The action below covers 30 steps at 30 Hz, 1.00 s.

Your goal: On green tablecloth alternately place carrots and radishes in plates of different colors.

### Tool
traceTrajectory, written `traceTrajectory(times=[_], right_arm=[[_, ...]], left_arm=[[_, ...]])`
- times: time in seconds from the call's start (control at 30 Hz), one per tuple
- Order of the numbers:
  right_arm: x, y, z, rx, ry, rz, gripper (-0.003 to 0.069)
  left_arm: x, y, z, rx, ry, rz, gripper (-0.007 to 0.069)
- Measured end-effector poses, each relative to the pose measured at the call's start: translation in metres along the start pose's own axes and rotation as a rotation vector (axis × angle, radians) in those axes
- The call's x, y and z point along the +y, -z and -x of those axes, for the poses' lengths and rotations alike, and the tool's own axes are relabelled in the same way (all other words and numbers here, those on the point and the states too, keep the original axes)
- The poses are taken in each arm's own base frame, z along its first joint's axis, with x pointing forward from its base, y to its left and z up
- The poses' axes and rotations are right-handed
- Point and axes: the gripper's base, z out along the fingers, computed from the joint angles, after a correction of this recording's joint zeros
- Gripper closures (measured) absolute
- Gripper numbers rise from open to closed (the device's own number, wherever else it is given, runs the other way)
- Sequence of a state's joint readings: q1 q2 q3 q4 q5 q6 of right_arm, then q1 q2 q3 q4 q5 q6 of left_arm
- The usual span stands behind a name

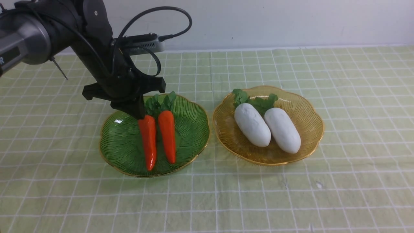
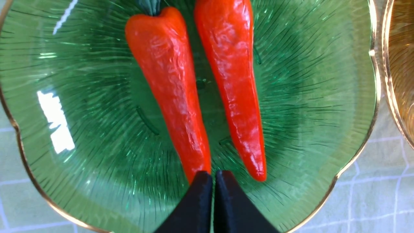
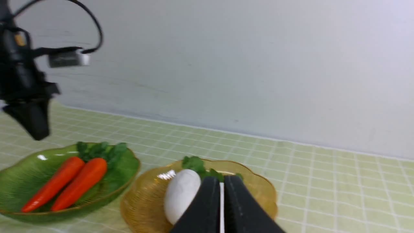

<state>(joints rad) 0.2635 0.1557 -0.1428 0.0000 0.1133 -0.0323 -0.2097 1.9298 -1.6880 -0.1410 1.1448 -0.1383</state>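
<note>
From my console the sorting looks essentially finished. On the green tablecloth (image 1: 339,97) the dark green plate (image 1: 123,145) sits at about 8 o'clock of the table's middle and the amber plate (image 1: 310,129) at about 3 o'clock, their gold rims just beside each other without overlapping. Both carrots (image 1: 158,136) lie side by side in the green plate, leaves toward 12 o'clock and tips toward 6; both radishes (image 1: 268,127) lie side by side in the amber plate, leaves toward 12 and rounded ends slanting toward 5 o'clock. I see no vegetable left loose on the cloth in any view. My left gripper (image 1: 139,115) hangs over the 12 o'clock side of the green plate, above the leafy end of the left-hand carrot; in the front view it overlaps that carrot's shoulder, but the right wrist view shows it hanging clear above the plate, and the left wrist view shows its two black fingers (image 2: 197,204) pressed together with nothing between them, the carrots lying free on the ribbed plastic below. My right gripper (image 3: 221,207) does not appear in the front view; its own camera shows its jaws closed with only a thin sliver of light between them, empty, raised on the near side of the amber plate with a radish visible past it. I judge that what remains is only to pull both arms back.
</note>
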Motion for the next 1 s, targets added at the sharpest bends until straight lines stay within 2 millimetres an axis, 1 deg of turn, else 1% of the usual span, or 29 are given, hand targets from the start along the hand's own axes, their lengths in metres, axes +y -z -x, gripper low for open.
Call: traceTrajectory(times=[0.03,0.07,0.1,0.13,0.17,0.23,0.27,0.3,0.4,0.43,0.5,0.53,0.57,0.63,0.7,0.73,0.77,0.93,1.0], right_arm=[[-0.003,0.004,-0.011,0.005,0.003,-0.051,0.0646],[-0.003,0.003,-0.013,0.010,0.003,-0.057,0.0646],[-0.005,0.007,-0.023,0.013,0.006,-0.108,0.0646],[-0.006,0.007,-0.024,0.017,0.006,-0.113,0.0646],[-0.007,0.009,-0.033,0.023,0.007,-0.151,0.0646],[-0.009,0.010,-0.041,0.035,0.008,-0.179,0.0646],[-0.009,0.011,-0.047,0.044,0.008,-0.201,0.0646],[-0.010,0.011,-0.047,0.042,0.008,-0.204,0.0646],[-0.011,0.012,-0.052,0.064,0.007,-0.232,0.0646],[-0.011,0.013,-0.054,0.087,0.004,-0.233,0.0646],[-0.011,0.013,-0.059,0.142,-0.002,-0.232,0.0646],[-0.011,0.014,-0.059,0.148,-0.003,-0.232,0.0646],[-0.010,0.014,-0.064,0.200,-0.009,-0.230,0.0646],[-0.010,0.015,-0.069,0.255,-0.016,-0.229,0.0646],[-0.010,0.016,-0.070,0.264,-0.017,-0.228,0.0646],[-0.010,0.016,-0.070,0.264,-0.017,-0.228,0.0646],[-0.010,0.016,-0.070,0.263,-0.017,-0.228,0.0646],[-0.010,0.016,-0.069,0.257,-0.016,-0.229,0.0646],[-0.010,0.016,-0.069,0.257,-0.016,-0.229,0.0646]], left_arm=[[0.000,0.000,0.000,-0.001,0.000,0.000,0.0632],[0.000,0.000,0.000,-0.001,0.000,0.000,0.0632],[0.000,0.002,0.000,-0.006,-0.008,-0.001,0.0632],[0.000,0.002,0.000,-0.006,-0.010,-0.001,0.0632],[-0.001,0.007,0.000,-0.016,-0.031,-0.003,0.0632],[-0.001,0.012,-0.001,-0.029,-0.048,-0.005,0.0632],[-0.003,0.024,-0.003,-0.054,-0.078,-0.009,0.0632],[-0.003,0.026,-0.003,-0.056,-0.082,-0.009,0.0632],[-0.006,0.058,-0.010,-0.117,-0.149,-0.015,0.0632],[-0.006,0.067,-0.013,-0.129,-0.166,-0.016,0.0632],[-0.008,0.090,-0.022,-0.154,-0.204,-0.018,0.0632],[-0.008,0.092,-0.023,-0.156,-0.207,-0.018,0.0632],[-0.008,0.107,-0.030,-0.174,-0.219,-0.021,0.0632],[-0.009,0.125,-0.038,-0.208,-0.228,-0.025,0.0632],[-0.010,0.142,-0.046,-0.249,-0.239,-0.029,0.0632],[-0.010,0.146,-0.048,-0.258,-0.242,-0.030,0.0632],[-0.011,0.163,-0.057,-0.296,-0.255,-0.032,0.0632],[-0.011,0.195,-0.076,-0.376,-0.269,-0.038,0.0632],[-0.011,0.205,-0.083,-0.404,-0.272,-0.042,0.0632]])
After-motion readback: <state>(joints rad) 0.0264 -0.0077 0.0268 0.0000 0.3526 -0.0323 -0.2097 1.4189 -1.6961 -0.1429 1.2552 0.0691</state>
